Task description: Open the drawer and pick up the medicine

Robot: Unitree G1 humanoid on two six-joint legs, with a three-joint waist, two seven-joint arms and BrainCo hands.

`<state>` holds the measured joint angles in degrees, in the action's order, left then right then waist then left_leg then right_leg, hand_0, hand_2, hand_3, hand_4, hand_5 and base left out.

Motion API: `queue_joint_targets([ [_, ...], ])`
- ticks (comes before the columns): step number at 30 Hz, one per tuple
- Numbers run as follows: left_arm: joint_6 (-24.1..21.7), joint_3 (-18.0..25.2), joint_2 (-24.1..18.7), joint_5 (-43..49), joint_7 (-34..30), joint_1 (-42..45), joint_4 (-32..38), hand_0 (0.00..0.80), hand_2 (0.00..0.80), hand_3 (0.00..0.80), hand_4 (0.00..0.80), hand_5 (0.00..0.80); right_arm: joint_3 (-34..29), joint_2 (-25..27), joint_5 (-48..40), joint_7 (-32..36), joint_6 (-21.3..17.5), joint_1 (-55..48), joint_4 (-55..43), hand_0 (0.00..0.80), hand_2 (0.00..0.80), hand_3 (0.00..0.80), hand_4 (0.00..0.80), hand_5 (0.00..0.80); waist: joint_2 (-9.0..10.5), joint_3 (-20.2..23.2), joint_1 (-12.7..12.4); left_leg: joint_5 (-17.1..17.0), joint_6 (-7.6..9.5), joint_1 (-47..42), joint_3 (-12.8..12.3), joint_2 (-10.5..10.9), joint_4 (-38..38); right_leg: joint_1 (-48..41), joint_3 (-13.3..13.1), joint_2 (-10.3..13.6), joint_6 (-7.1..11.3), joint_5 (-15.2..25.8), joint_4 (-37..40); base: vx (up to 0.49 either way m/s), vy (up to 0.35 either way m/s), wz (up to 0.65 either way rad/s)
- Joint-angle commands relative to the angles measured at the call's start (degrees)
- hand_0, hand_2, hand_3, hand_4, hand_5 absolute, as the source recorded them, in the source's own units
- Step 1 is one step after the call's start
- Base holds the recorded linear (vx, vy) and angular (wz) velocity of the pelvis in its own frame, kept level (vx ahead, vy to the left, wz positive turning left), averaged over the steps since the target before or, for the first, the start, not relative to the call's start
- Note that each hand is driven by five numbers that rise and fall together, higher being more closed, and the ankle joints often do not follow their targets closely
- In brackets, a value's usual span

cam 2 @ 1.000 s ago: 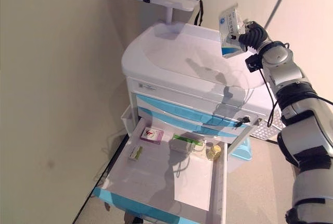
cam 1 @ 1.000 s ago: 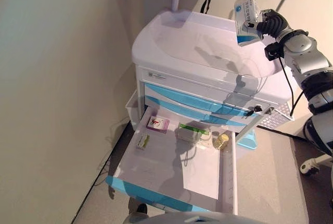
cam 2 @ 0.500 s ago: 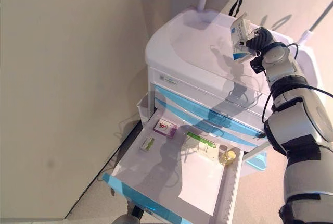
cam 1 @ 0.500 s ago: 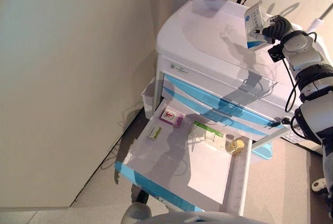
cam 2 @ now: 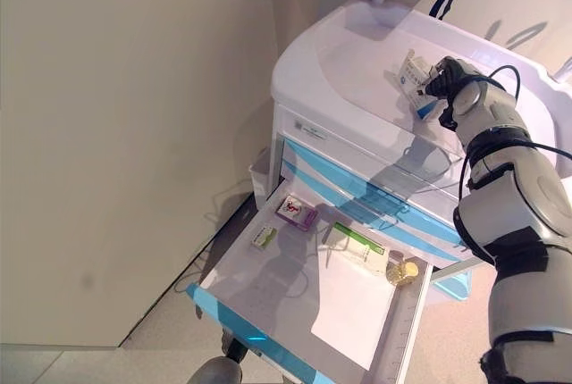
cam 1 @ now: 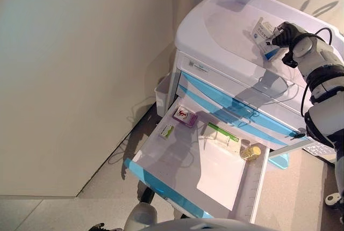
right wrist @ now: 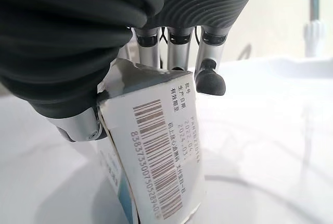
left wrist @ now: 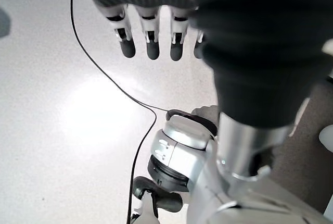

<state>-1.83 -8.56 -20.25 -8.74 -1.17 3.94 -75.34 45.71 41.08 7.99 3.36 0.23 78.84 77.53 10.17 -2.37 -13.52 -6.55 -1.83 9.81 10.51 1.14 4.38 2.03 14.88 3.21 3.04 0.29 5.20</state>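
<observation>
**Medicine box lowered to the cart top, drawer left open**

The right hand (cam 2: 451,80) has its fingers and thumb curled round the medicine box (cam 1: 263,36), holding it low over the white top of the cart (cam 1: 226,27). Its bottom edge looks to be at or just above that surface; the right wrist view does not settle whether it touches. Holding it there suggests the top serves as a place to set the box down.

The drawer (cam 1: 161,185) is pulled fully out, so the rest of its contents lie reachable: a purple packet (cam 1: 185,116), a small green box (cam 1: 165,131), a long green-and-white box (cam 1: 223,136), a yellowish bottle (cam 1: 250,152) and a white sheet (cam 1: 220,172).

The left hand (left wrist: 151,41) hangs over the floor, fingers straight and empty. The box's front face is mostly clear of the fingers.
</observation>
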Motion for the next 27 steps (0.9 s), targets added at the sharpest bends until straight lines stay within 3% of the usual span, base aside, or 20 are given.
queue_joint_targets([
  [1, -0.2, -1.3, -1.1, -0.1, -0.1, -2.1, -1.6, 0.000, 0.000, 0.000, 0.000, 0.000, 4.4, 2.2, 1.7, 0.2, 0.1, 5.5, 1.6, 0.800, 0.800, 0.800, 0.800, 0.800, 1.21, -0.6, -1.0, 3.4, 0.75, -3.4, -1.0, 1.4, 0.6, -0.2, 1.1, 0.7, 2.81, 2.5, -1.0, 0.000, 0.000, 0.00],
  [9, -0.2, -1.4, -1.0, -0.1, -0.5, -2.5, -1.5, 0.000, 0.000, 0.000, 0.000, 0.000, 4.5, 0.5, 2.2, 1.5, 0.3, 4.6, 1.9, 0.800, 0.800, 0.800, 0.800, 0.800, 1.12, -0.9, -0.9, 3.4, 0.74, -3.5, -1.1, 1.3, 0.6, -0.2, 1.2, 0.6, 2.73, 2.5, -0.9, 0.000, 0.000, 0.00],
  [10, -0.2, -1.4, -1.1, -0.2, -0.6, -2.5, -1.4, 0.000, 0.000, 0.000, 0.000, 0.000, 4.5, 0.5, 2.3, 1.7, 0.3, 4.6, 2.0, 0.618, 0.618, 0.618, 0.618, 0.618, 1.12, -0.9, -0.9, 3.4, 0.75, -3.5, -1.0, 1.4, 0.6, -0.2, 1.2, 0.6, 2.73, 2.5, -0.9, 0.000, 0.000, 0.00],
  [11, -0.3, -1.4, -1.1, 0.0, -0.5, -2.4, -1.4, 0.000, 0.000, 0.000, 0.000, 0.000, 4.5, 0.4, 2.4, 1.7, 0.3, 4.8, 2.0, 0.116, 0.116, 0.116, 0.116, 0.116, 1.16, -0.9, -1.0, 3.4, 0.77, -3.5, -1.0, 1.4, 0.6, -0.2, 1.2, 0.6, 2.72, 2.5, -0.9, 0.000, 0.000, 0.00],
  [12, -0.2, -1.2, -1.2, 0.0, -0.5, -2.5, -1.5, 0.000, 0.000, 0.000, 0.000, 0.000, 4.4, 0.3, 2.3, 1.6, 0.3, 5.0, 1.9, 0.000, 0.000, 0.000, 0.000, 0.000, 1.18, -0.9, -0.9, 3.4, 0.77, -3.5, -1.0, 1.4, 0.6, -0.2, 1.2, 0.6, 2.73, 2.5, -0.9, 0.000, 0.000, 0.00],
  [27, -0.2, 0.4, -1.4, 0.4, 0.4, -1.7, -2.6, 0.000, 0.000, 0.000, 0.000, 0.000, 0.0, 0.4, -3.4, -4.6, -0.5, 8.0, -2.0, 0.000, 0.000, 0.000, 0.000, 0.000, 1.25, 0.0, 0.0, 4.0, 0.96, -4.8, -1.9, 1.2, 0.6, -0.8, 0.4, 0.5, 2.79, 2.6, -0.9, 0.000, 0.000, -0.01],
])
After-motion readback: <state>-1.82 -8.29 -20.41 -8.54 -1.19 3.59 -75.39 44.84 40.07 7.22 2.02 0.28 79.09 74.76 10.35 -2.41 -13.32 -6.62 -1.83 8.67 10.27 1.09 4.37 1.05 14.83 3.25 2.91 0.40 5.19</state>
